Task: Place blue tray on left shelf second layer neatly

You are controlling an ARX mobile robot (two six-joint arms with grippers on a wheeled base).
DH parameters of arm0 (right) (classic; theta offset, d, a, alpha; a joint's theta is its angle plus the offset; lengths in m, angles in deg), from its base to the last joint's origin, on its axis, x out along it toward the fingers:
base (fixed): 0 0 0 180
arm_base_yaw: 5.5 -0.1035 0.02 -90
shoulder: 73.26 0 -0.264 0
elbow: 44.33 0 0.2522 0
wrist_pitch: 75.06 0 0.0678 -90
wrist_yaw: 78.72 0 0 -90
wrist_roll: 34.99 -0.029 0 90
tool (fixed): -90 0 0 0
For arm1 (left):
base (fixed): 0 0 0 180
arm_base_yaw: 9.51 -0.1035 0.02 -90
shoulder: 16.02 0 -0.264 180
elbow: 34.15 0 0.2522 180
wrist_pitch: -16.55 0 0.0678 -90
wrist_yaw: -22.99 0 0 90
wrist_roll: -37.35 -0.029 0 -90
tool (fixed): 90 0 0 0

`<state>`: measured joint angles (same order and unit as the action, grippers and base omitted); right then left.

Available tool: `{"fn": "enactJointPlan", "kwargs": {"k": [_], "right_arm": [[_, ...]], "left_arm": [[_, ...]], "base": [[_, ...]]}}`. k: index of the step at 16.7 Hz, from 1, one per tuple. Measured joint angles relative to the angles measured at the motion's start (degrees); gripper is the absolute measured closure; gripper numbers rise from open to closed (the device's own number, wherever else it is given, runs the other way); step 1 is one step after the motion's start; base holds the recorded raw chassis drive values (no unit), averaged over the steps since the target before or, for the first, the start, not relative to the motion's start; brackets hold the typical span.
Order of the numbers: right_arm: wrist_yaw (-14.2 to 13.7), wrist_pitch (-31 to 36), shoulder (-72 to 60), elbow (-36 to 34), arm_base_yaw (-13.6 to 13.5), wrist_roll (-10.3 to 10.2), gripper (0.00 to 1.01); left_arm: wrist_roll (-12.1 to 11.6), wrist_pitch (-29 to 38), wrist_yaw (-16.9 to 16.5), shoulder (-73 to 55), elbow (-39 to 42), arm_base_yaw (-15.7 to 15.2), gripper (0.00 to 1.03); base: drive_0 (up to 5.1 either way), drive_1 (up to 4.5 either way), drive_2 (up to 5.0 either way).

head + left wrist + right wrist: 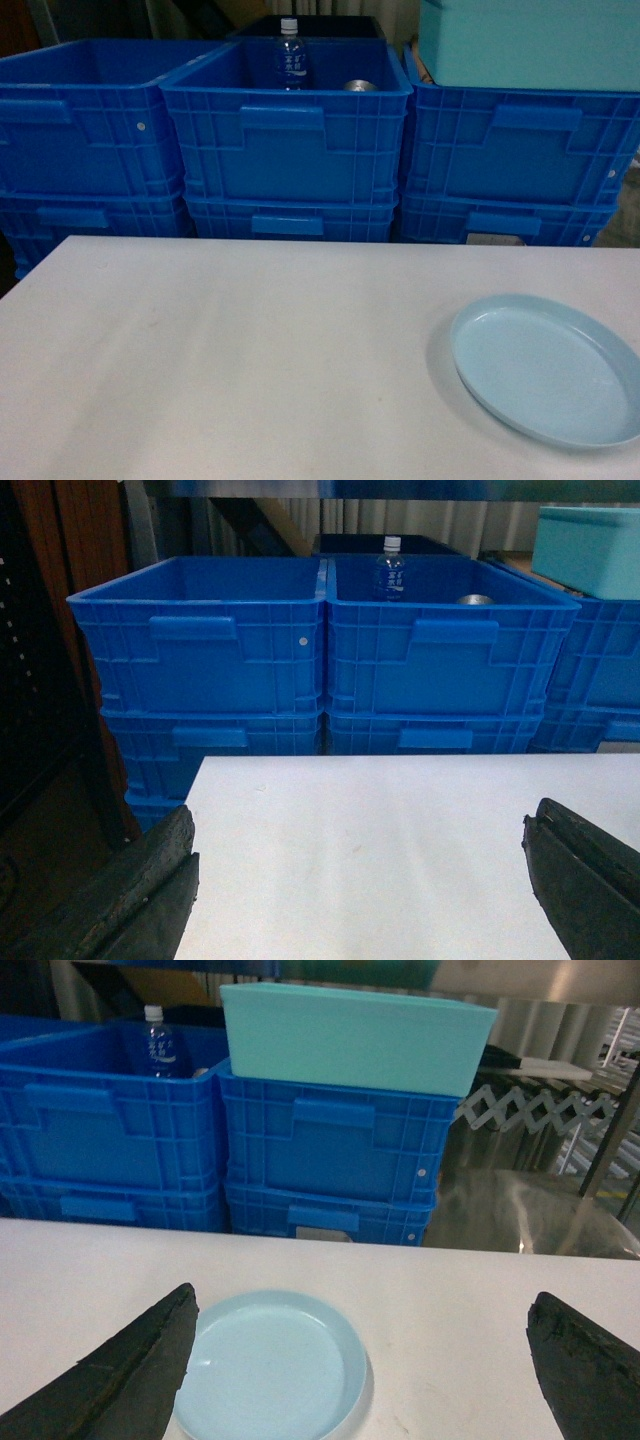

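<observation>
The blue tray (548, 368) is a pale sky-blue round dish lying flat on the white table (240, 360), near its right front corner. In the right wrist view the blue tray (268, 1365) lies below and left of centre. My right gripper (364, 1295) is open above the table, and its left finger (130, 1370) hangs over the tray's left rim. My left gripper (360, 820) is open over the bare left part of the table (380, 860), holding nothing. Neither gripper shows in the head view. The left shelf is out of view.
Stacked dark-blue crates (285, 140) stand in a row behind the table. The middle one holds a water bottle (291, 55) and a can (360, 86). A teal box (530, 40) sits on the right stack. Shiny steel surfaces (520, 1210) lie to the right, and a dark cabinet (50, 680) to the left.
</observation>
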<state>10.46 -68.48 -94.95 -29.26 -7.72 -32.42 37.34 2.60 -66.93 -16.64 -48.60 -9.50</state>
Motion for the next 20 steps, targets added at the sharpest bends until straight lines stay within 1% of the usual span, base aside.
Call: {"fn": "enactJointPlan", "kwargs": {"k": [1,2,3,4,5,6,7,8,10,13,18,20], "right_arm": [[0.52,3.19,-4.59,0.77,-0.02,0.11,0.03],[0.2,7.5,-11.28,2.75,-0.04,1.16,0.03],[0.02,16.55,-27.89,8.33,0.79,3.32,0.03],[-0.66,20.63,-46.27,14.91,3.54,4.72,0.03],[-0.46,21.29,-60.17,22.38,3.8,4.83,0.03],[-0.02,18.4,-72.13,29.05,3.93,4.46,0.03],[0.44,16.48,-79.84,34.69,4.15,3.23,0.03],[0.81,14.49,-85.15,38.21,4.87,0.74,0.03],[1.11,14.08,-89.55,39.5,6.56,-0.92,0.03],[1.51,13.75,-90.73,39.78,7.13,-1.46,0.03],[1.46,13.77,-92.83,40.33,7.76,-1.73,0.03],[1.75,12.31,-94.62,40.83,8.24,-1.95,0.03]], "left_arm": [[0.0,0.0,-0.02,0.0,0.0,0.0,0.05],[0.0,0.0,0.0,0.0,0.0,0.0,0.05],[0.0,0.0,-0.02,0.0,0.0,0.0,0.05],[-0.02,-0.02,-0.04,0.0,0.0,0.0,0.05],[0.0,0.0,-0.02,0.0,0.0,0.0,0.05],[0.0,0.0,-0.02,0.0,0.0,0.0,0.05],[-0.02,0.0,-0.02,0.0,0.0,0.0,0.05],[0.0,0.0,-0.02,0.0,0.0,0.0,0.05],[-0.02,0.0,-0.02,0.0,0.0,0.0,0.05],[0.0,0.0,-0.02,0.0,0.0,0.0,0.05],[0.0,-0.02,-0.02,0.0,0.0,0.0,0.05],[0.0,0.0,-0.02,0.0,0.0,0.0,0.05]], "base": [[0.0,0.0,0.0],[0.0,0.0,0.0],[0.0,0.0,0.0],[0.0,0.0,0.0],[0.0,0.0,0.0],[0.0,0.0,0.0],[0.0,0.0,0.0],[0.0,0.0,0.0],[0.0,0.0,0.0],[0.0,0.0,0.0],[0.0,0.0,0.0],[0.0,0.0,0.0]]}}
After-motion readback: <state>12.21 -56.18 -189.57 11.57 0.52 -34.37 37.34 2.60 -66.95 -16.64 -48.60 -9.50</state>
